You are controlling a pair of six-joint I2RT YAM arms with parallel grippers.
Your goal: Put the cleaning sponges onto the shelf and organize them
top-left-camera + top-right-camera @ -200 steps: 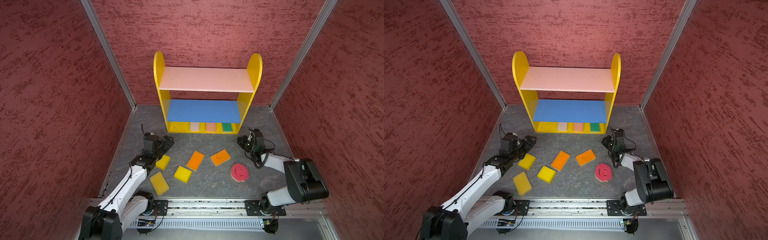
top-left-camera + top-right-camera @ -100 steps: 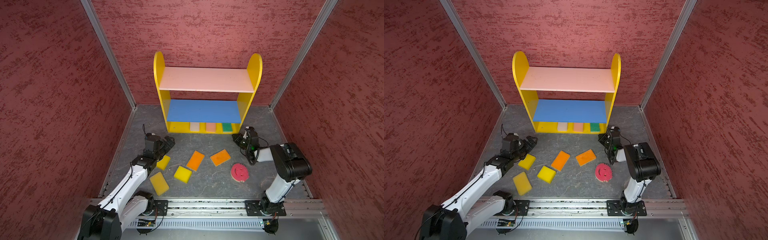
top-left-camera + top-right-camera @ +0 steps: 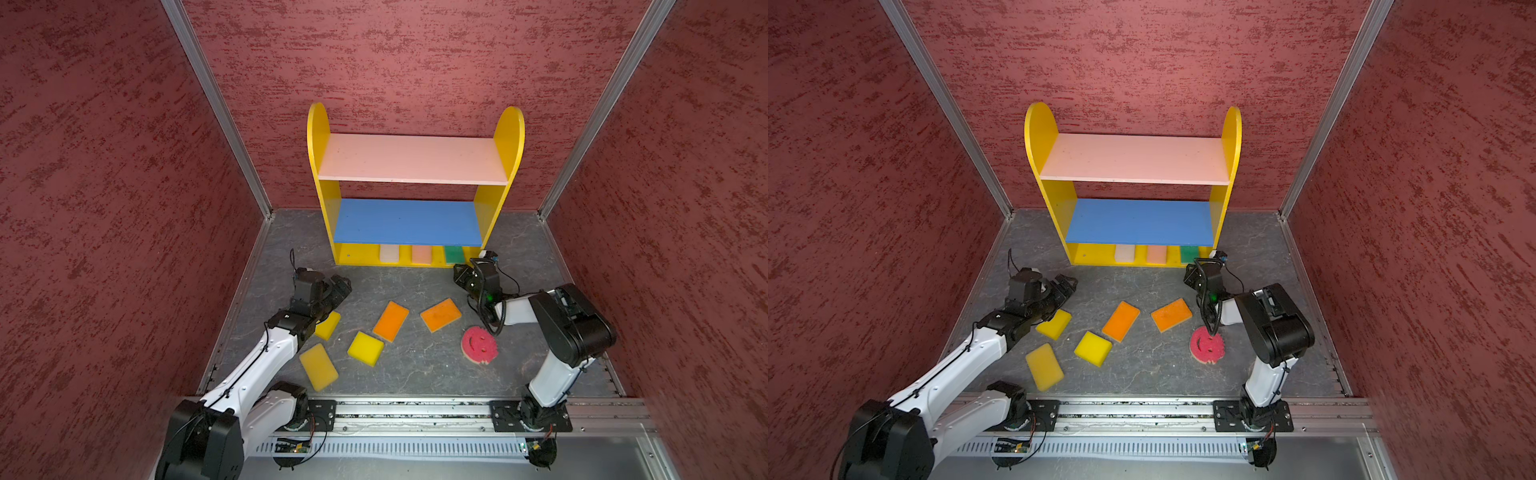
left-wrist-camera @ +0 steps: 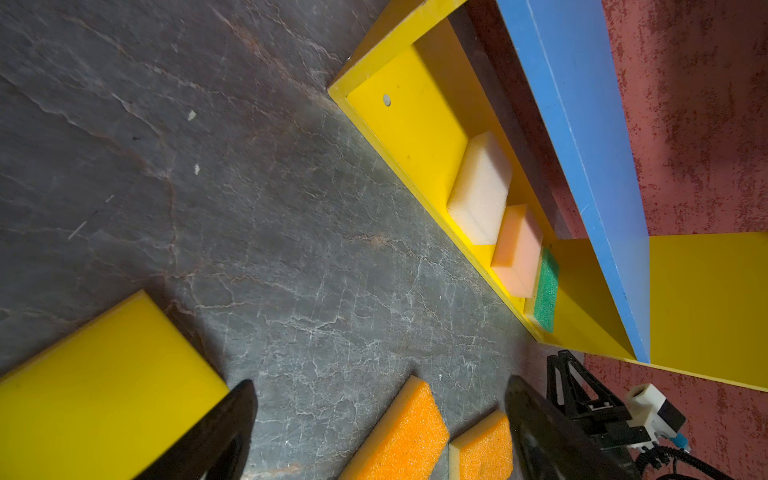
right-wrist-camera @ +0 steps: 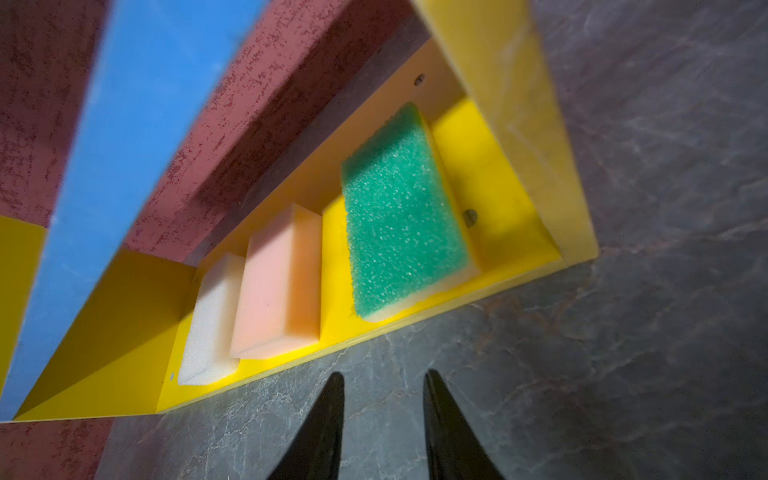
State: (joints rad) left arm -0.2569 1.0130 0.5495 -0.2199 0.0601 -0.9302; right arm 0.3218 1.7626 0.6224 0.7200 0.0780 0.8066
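Cleaning sponges [image 3: 390, 321]: cream [image 3: 389, 253], peach [image 3: 422, 254], green [image 3: 454, 253] on the shelf's [image 3: 509, 137] bottom board at twelve o'clock, six loose on the floor [image 3: 415, 286] toward six; left gripper [image 4: 380, 380] spread wide at nine, right gripper [image 5: 384, 374] parted, empty, at two.

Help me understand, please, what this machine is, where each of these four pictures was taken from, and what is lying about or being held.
This is a two-armed robot in a red-walled booth. Two pictures look down on the whole scene from above; the other two come from a camera on each wrist. The left gripper and the right gripper are both open and hold nothing. At the back stands the shelf; on its bottom board lie a cream sponge, a peach sponge and a green sponge. On the grey floor lie three yellow sponges, two orange sponges and a round pink smiley sponge.
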